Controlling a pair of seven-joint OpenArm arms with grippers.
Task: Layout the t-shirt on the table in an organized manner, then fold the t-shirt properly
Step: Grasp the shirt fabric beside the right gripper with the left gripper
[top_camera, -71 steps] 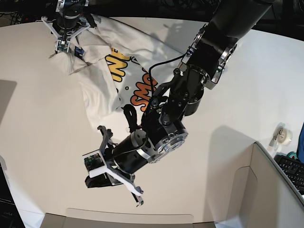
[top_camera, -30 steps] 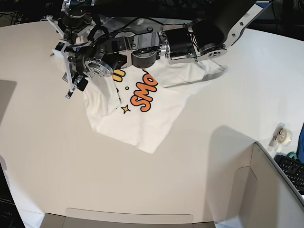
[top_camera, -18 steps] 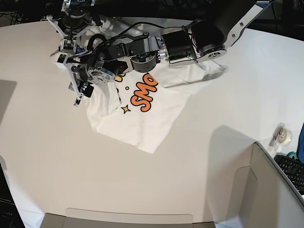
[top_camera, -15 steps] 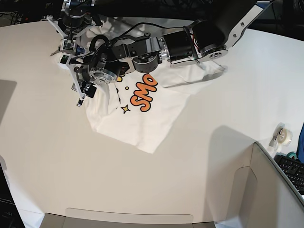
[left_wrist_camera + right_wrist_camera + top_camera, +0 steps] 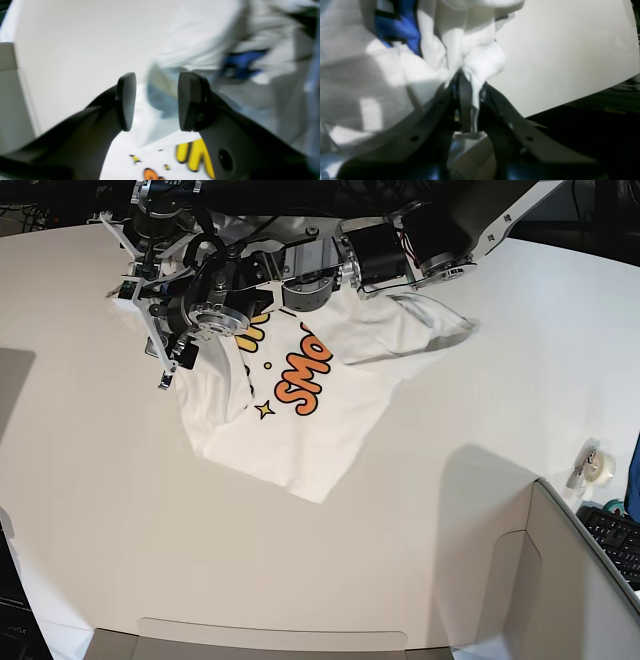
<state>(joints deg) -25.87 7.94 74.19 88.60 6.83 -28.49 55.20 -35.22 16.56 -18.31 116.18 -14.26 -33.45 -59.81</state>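
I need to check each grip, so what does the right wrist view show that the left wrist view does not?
Only the right wrist view shows the right gripper, its jaws shut on a bunched fold of the t-shirt. Only the left wrist view shows the left gripper, its jaws open and empty, and the yellow print. Both show the white shirt's blue print and the table.

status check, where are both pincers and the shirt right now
Right pincer shut on a bunch of the t-shirt. Left pincer open, at the same crumpled corner, gripping nothing. Shirt half spread, print up, on the table. Nothing in the way.
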